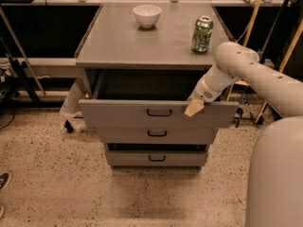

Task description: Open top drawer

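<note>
The top drawer [118, 114] is pulled well out of the grey cabinet, and its dark inside shows behind the wide grey front. Its small black loop handle [159, 112] sits at the front's centre. My gripper [193, 108] hangs over the top edge of the drawer front, right of the handle and apart from it, at the end of my white arm coming in from the right. Two narrower drawers [156, 134] lie below, each with a like handle.
A white bowl [147, 15] and a green can [202, 33] stand on the cabinet top [118, 41]. My white base [277, 174] fills the lower right. Black table legs and cables stand at the left. The speckled floor lies in front.
</note>
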Controlling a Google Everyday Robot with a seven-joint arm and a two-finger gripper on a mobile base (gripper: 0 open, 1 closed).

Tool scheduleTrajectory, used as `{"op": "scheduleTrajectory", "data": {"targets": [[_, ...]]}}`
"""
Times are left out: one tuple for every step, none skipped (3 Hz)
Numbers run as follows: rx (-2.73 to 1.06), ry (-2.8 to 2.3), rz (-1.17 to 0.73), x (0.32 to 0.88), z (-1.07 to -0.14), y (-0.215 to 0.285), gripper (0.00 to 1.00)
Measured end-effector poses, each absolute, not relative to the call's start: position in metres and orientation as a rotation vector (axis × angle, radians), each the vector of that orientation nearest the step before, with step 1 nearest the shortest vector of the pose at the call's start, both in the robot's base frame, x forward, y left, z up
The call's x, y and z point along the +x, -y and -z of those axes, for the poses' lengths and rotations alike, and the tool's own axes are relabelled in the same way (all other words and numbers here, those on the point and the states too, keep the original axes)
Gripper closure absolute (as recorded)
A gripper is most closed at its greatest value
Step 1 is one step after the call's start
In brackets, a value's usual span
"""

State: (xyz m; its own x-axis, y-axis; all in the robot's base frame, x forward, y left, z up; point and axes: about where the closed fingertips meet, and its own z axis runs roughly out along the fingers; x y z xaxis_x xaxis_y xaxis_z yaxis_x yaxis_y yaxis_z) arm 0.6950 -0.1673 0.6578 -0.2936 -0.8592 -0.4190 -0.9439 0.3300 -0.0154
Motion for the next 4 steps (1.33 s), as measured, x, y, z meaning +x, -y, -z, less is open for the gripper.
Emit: {"op": "scheduleTrajectory", "data": {"targets": [[-1.579, -2.254, -0.333, 0.6845, -0.6555, 0.1693, 1.00], [-1.579, -2.254, -0.333, 0.6847, -0.6573, 0.1686, 1.00], [-1.557, -2.262, -0.334, 0.6749, -0.6566, 0.1694, 1.00], [-1.557, -2.262, -0.334, 0.6749, -0.6566, 0.1694, 1.00]]}}
